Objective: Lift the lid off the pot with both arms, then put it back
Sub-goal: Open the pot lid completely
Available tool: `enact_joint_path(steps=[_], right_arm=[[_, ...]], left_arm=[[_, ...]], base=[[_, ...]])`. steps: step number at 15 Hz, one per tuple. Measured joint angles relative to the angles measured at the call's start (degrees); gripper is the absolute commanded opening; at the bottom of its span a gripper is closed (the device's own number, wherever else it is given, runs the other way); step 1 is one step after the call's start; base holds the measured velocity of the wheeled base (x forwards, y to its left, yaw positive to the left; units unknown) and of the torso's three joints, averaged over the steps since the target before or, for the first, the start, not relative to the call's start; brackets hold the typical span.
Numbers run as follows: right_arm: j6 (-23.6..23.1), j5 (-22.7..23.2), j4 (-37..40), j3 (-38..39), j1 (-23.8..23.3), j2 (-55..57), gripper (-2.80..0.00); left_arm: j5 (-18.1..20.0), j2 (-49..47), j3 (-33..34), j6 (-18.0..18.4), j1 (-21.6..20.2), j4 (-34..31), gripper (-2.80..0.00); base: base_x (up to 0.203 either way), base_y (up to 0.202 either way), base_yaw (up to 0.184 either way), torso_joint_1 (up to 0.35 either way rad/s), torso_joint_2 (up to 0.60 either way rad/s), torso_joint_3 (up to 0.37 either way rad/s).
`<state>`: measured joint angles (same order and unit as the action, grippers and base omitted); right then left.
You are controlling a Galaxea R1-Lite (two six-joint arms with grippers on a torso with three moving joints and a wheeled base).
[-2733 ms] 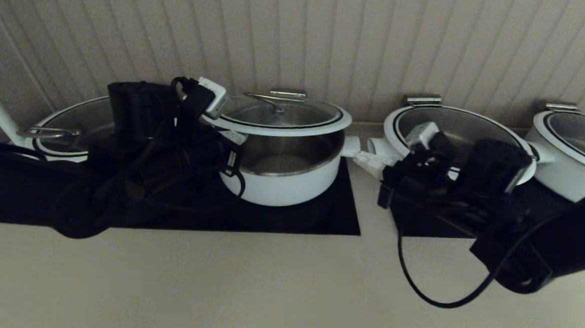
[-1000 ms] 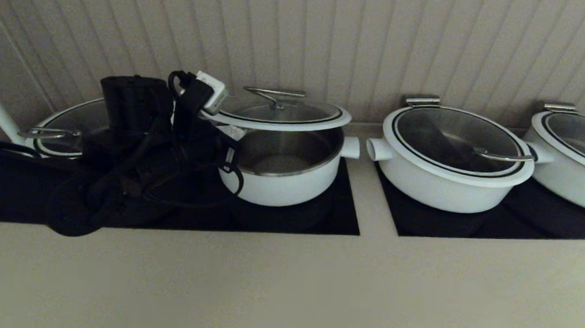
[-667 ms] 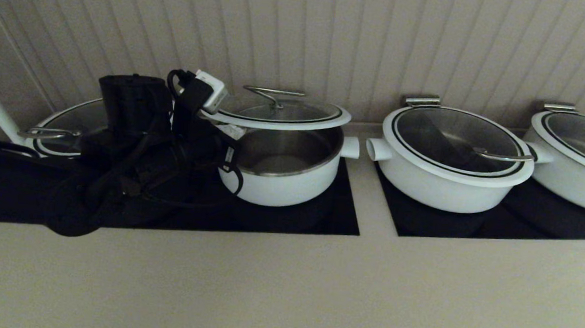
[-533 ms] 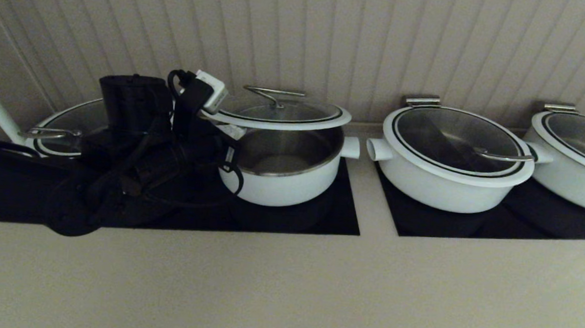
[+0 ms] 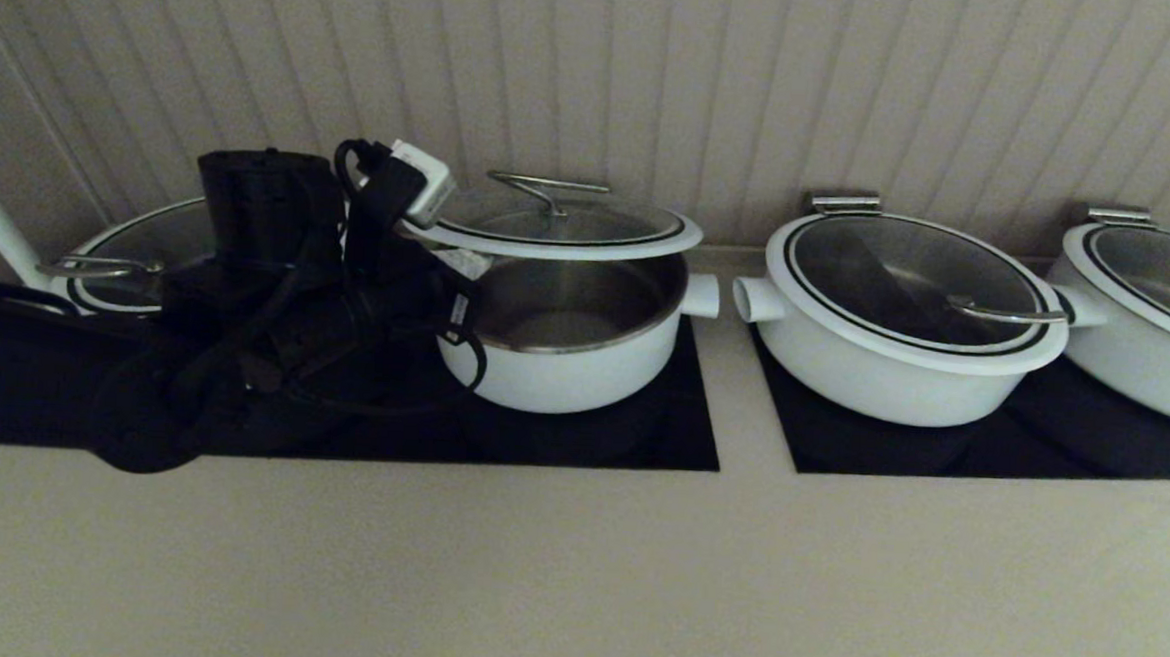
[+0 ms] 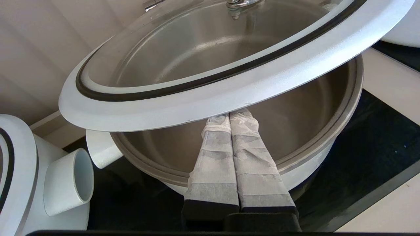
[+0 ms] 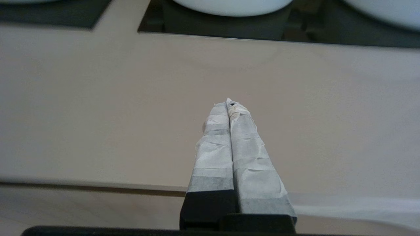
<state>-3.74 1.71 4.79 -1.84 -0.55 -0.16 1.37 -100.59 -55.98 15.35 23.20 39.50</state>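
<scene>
Lid [image 5: 560, 229] is propped tilted on the pot [image 5: 569, 343], its near side resting on the left claw [image 6: 231, 118], whose fingers are pressed together under the rim. Right claw [image 7: 228, 103] is pressed together too, empty over the tabletop [image 7: 98, 98]. Glass looks heavyish, slippery, breakable; the loop handle [image 5: 549, 188] should probably be grabbed.

Lid [image 6: 210, 82]: clear glass, matt white grainy rim. Pot [image 6: 315, 108]: brushed steel inside, white enamel-like outside. Claw fingers [image 6: 213, 164] wrapped in wrinkled white tape (cloth-like). Table [image 5: 572, 568]: smooth, matt beige.
</scene>
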Motion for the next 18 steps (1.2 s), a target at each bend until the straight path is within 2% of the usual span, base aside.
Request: enact_joint_path(steps=[2,6,10,12,13,15,16,17,18], right_arm=[[0.7,0.0,-0.1,0.0,0.0,0.0,-2.80],[-3.1,0.2,-0.1,0.1,0.0,0.0,-2.80],[4.4,-1.9,-0.1,0.1,0.0,0.0,-2.80],[4.6,-2.1,-0.1,0.0,0.0,0.0,-2.80],[3.6,-2.1,-0.5,0.0,0.0,0.0,-2.80],[-2.1,-1.0,-2.6,0.7,0.0,0.0,-2.80],[-3.4,-0.6,-2.6,0.9,0.0,0.0,-2.80],[-2.4,-0.8,-1.6,0.9,0.0,0.0,-2.80],[0.9,-1.4,-1.3,0.7,0.0,0.0,-2.80]], left_arm=[[0.0,0.1,0.0,0.0,0.0,0.0,-2.80],[0.0,0.1,0.0,0.0,-0.1,0.1,-2.80],[0.0,0.3,-0.4,0.0,-0.1,0.1,-2.80],[0.0,0.5,-0.4,0.0,0.0,0.1,-2.80],[0.0,0.7,-0.4,0.0,0.0,0.1,-2.80],[0.0,0.9,-0.4,0.0,0.0,0.1,-2.80],[0.0,1.0,-0.3,0.0,0.0,0.1,-2.80],[0.0,1.0,-0.3,0.1,0.0,0.1,-2.80],[0.0,1.0,-0.3,0.1,0.0,0.1,-2.80]], base=[[0.000,0.000,0.000,0.000,0.00,0.000],[0.000,0.000,0.000,0.000,0.00,0.000],[0.000,0.000,0.000,0.000,0.00,0.000],[0.000,0.000,0.000,0.000,0.00,0.000],[0.000,0.000,0.000,0.000,0.00,0.000],[0.000,0.000,0.000,0.000,0.00,0.000],[0.000,0.000,0.000,0.000,0.00,0.000],[0.000,0.000,0.000,0.000,0.00,0.000],[0.000,0.000,0.000,0.000,0.00,0.000]])
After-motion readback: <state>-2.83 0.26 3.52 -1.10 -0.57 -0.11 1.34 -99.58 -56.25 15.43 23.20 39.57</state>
